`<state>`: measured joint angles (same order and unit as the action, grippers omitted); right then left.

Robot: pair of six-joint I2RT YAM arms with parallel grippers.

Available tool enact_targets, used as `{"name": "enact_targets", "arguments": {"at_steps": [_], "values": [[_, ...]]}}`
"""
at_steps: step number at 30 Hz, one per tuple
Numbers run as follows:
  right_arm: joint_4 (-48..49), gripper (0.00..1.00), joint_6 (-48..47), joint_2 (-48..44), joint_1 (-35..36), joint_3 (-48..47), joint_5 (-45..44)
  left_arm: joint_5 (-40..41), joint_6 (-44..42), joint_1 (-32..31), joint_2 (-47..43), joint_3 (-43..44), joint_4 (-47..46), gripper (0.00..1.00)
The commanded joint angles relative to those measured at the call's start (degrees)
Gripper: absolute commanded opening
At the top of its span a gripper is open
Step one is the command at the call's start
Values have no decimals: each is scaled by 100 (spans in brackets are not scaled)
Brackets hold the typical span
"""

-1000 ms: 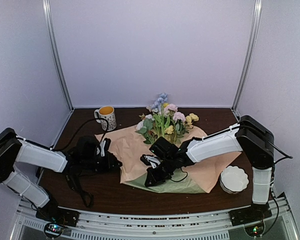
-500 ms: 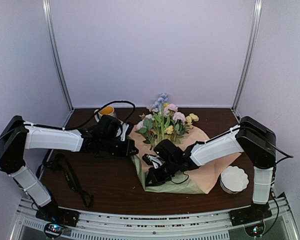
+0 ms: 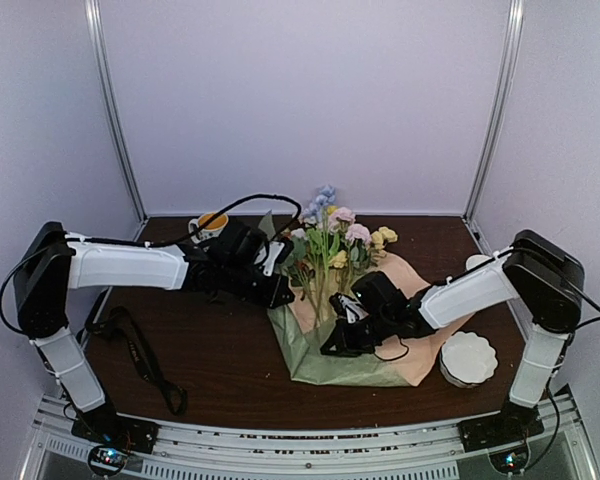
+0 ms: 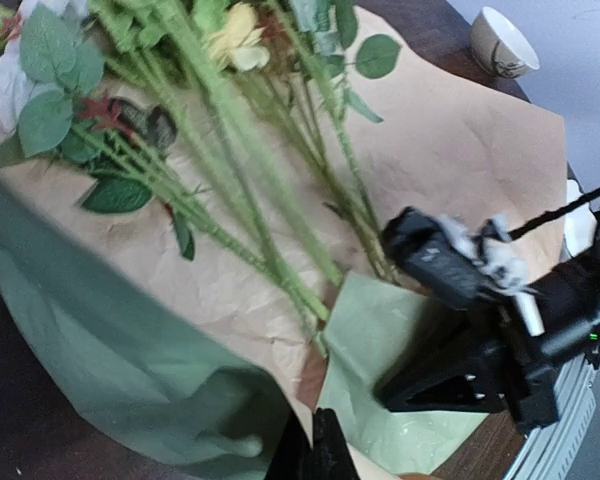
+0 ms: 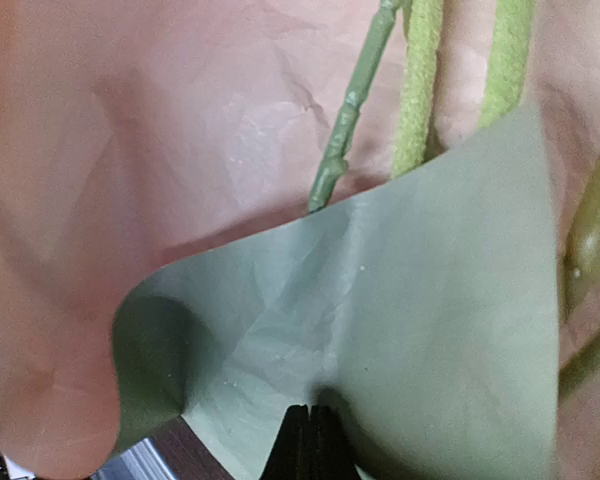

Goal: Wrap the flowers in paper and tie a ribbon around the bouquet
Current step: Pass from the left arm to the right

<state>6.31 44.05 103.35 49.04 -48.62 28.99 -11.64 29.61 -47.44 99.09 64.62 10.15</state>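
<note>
Left fingers (image 4: 330, 455) and right fingers (image 5: 298, 445), each pinched shut on a flap of the paper (image 3: 325, 365) lying under the flowers (image 3: 330, 240) at desk (image 3: 200, 350) centre, blooms toward 12 o'clock; opposed pulls could tear the thin sheet.

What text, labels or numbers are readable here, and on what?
No text is readable in any view.
ribbon: light lettering along it, too small to read.
mug: mostly hidden, nothing legible.
cup: dark mark on its side, too blurred to tell if it is text.
</note>
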Motion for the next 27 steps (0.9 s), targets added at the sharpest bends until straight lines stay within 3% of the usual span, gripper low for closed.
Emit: {"name": "enact_targets", "arguments": {"at_steps": [1, 7, 13, 22, 25, 27], "values": [[885, 0, 408, 515, -251, 195, 364, 22, -622, -309, 219, 696, 137, 0], [1325, 0, 623, 412, -385, 328, 445, -260, -904, -576, 850, 1560, 464, 0], [2136, 0, 1210, -306, -600, 1017, 209, -458, -936, -652, 1385, 1897, 508, 0], [1359, 0, 803, -1412, -648, 1324, -350, -574, -1032, -653, 1853, 2316, 611, 0], [1254, 4, 791, -1617, -741, 1391, -299, -585, -1047, -652, 1905, 2369, 606, 0], [1339, 12, 884, -1810, -978, 1478, -222, -562, -1060, -655, 1926, 2380, 642, 0]]}}
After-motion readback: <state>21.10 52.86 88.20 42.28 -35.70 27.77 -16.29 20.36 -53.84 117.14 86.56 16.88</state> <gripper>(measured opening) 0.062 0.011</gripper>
